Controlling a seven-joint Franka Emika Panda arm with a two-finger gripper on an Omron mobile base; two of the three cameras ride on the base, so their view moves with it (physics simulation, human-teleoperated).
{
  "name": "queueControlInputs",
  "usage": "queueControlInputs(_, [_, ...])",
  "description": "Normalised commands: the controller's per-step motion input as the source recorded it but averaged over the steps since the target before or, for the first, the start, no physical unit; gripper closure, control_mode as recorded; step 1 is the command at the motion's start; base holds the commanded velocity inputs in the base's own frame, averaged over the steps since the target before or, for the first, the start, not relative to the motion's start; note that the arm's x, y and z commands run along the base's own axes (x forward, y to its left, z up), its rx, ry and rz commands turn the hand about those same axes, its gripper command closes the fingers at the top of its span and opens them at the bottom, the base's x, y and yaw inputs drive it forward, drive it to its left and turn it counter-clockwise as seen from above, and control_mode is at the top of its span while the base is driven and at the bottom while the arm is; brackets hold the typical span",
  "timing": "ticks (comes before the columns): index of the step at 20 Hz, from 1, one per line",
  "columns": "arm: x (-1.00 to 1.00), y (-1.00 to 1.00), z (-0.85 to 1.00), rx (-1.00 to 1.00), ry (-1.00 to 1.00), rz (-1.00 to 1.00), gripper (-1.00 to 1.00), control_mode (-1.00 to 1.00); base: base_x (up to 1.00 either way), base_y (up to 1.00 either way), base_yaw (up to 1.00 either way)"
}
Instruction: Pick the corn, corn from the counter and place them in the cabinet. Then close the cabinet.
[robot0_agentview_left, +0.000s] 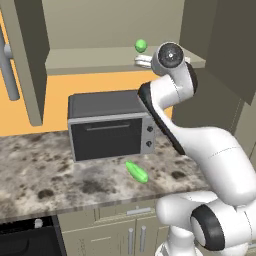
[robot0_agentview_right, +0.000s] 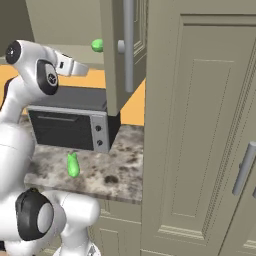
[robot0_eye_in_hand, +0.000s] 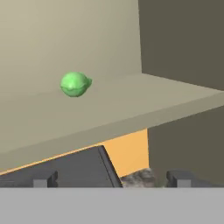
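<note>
- One corn (robot0_eye_in_hand: 75, 84) lying on the cabinet (robot0_agentview_left: 90, 61) floor, seen end-on, well inside.
- Second corn (robot0_agentview_left: 136, 171) lying on the counter (robot0_agentview_left: 45, 170), in front of the toaster oven (robot0_agentview_left: 111, 126), toward its right end.
- Gripper (robot0_eye_in_hand: 113, 178) at the cabinet's front edge, fingers wide apart, holding nothing.
- Advised: withdraw level, clear of the open door (robot0_agentview_right: 116, 55), then descend over the counter cob, jaws across its width.

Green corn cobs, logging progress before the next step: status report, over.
Gripper open, empty, at cabinet shelf edge. One green husked corn cob on shelf; second cob on speckled counter before grey toaster oven. Cabinet doors open; nothing blocking.
</note>
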Motion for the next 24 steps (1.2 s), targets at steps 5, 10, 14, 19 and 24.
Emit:
queueControlInputs(5, [-1.00,0.01,-0.56,0.00,0.22,0.17,-1.00,-1.00,0.00,0.00,0.00])
queueControlInputs(10, [-1.00,0.06,-0.86,0.00,0.21,0.27,-1.00,-1.00,0.00,0.00,0.00])
queueControlInputs(14, [-0.84,0.19,-0.64,0.00,0.25,0.25,-1.00,-1.00,0.00,0.00,0.00])
queueControlInputs(19, [-0.13,0.36,-0.47,-0.01,0.33,0.15,-1.00,-1.00,0.00,0.00,0.00])
queueControlInputs(24, [0.02,0.19,-0.53,-0.01,0.35,0.09,-1.00,-1.00,0.00,0.00,0.00])
